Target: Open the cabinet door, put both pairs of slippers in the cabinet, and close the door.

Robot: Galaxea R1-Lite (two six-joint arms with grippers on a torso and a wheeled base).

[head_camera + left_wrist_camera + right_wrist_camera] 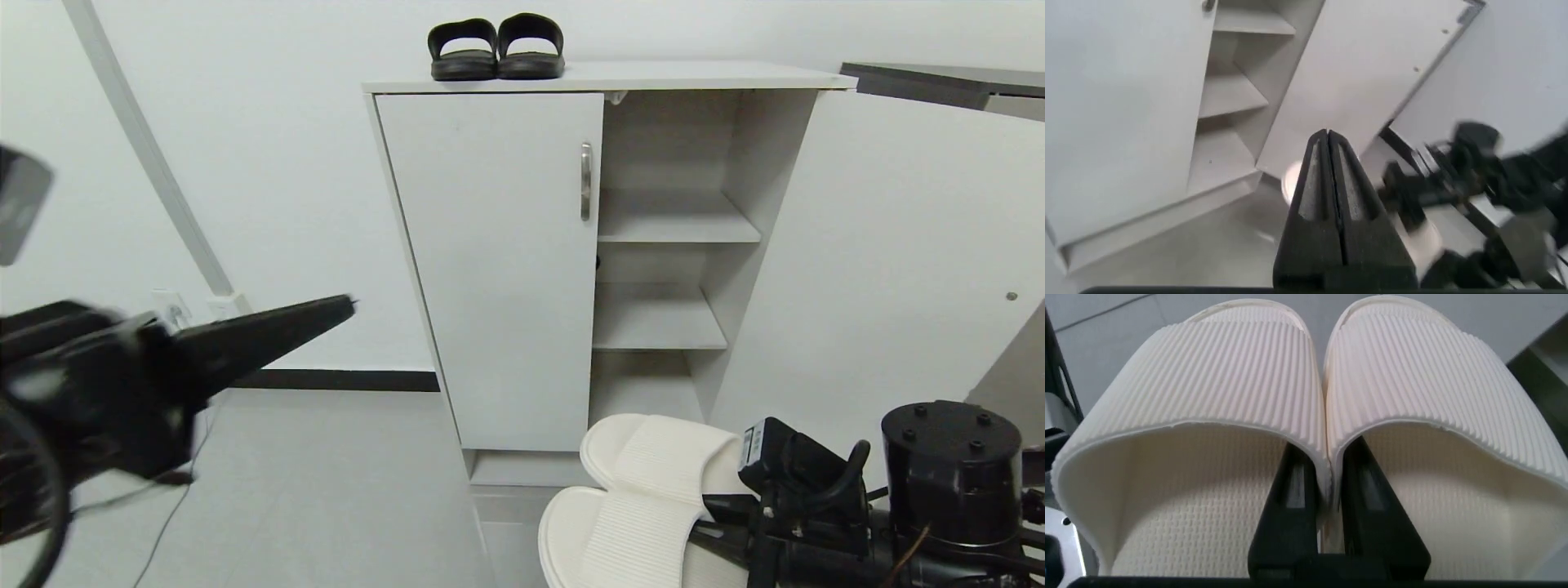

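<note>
Nearest me, my right jaws are pinching the white slippers point(645, 490). One jaw sits inside each slipper, and the two inner walls are squeezed together between them. That grip makes the pair travel as one piece, toes pointing at the cabinet point(694, 75), so I judge a straight push forward would seat them on a shelf. They hang low, just in front of the open right half and above the floor point(326, 490).

To the left, my left jaws are pressed together and carry nothing. They are held out over the floor, well apart from the cabinet, which I take as keeping out of the other arm's way.

Beyond, the right door point(898, 269) is swung wide towards me, baring the upper shelf point(669, 229), the middle shelf point(657, 327) and the bottom space. The left door point(498, 269) is closed, with its handle point(585, 181) at the inner edge.

Farthest, the black slippers point(496, 49) stand side by side on the cabinet top, toes to the wall. By my reckoning the door step is done, this pair is about to go in, and the black pair waits.
</note>
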